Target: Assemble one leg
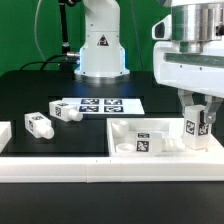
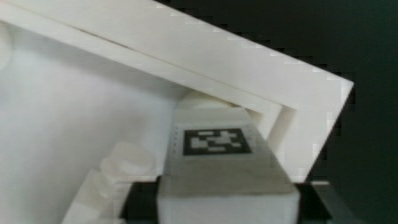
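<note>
On the black tabletop the marker board lies flat in front of the robot's white base, and just beside it, toward the exterior view's left, two loose white posts lie on their sides, each showing a square tag. A white block sits at the left edge, cut off by the frame. The large white panel with raised rims occupies the exterior view's right, and another tagged white part rests inside it, near the spot where the arm works. The gripper hangs over the panel's right end with its jaws closed on the leg, which stands upright, its lower end down at the panel's surface. The leg is a small white square-section post with a black-and-white tag on its side. In the wrist view the leg sits close inside the panel's raised corner rim, tag facing the camera.
</note>
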### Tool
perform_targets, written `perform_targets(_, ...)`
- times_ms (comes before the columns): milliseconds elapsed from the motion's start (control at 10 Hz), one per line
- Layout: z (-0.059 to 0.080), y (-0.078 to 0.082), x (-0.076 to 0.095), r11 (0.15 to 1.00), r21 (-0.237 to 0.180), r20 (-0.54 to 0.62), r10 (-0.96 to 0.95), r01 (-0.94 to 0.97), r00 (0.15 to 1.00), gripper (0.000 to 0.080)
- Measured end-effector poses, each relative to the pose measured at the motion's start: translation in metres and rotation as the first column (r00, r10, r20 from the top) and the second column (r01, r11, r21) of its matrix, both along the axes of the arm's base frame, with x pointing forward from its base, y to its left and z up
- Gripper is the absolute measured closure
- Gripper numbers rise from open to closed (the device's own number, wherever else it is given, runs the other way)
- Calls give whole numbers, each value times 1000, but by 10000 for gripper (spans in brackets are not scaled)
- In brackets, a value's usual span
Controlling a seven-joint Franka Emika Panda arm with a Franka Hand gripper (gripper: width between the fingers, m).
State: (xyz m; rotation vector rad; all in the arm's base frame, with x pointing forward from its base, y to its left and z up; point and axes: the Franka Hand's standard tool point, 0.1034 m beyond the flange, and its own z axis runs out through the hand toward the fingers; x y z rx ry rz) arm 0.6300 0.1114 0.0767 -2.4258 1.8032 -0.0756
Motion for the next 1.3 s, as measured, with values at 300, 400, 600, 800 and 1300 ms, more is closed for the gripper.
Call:
perform_targets(300, 0, 0, 0, 997, 15, -6, -79, 79, 997, 513)
perform_targets(400, 0, 0, 0, 999, 9, -2, -32, 32, 999, 325)
perform_targets(600, 1, 5, 0, 996, -5, 7, 90, -90, 996, 186)
perform_targets(800, 1, 4, 0, 971, -23, 15, 238, -238, 971, 153)
perform_targets(1300, 0, 2, -1, 722, -98, 9, 689, -685, 725, 151)
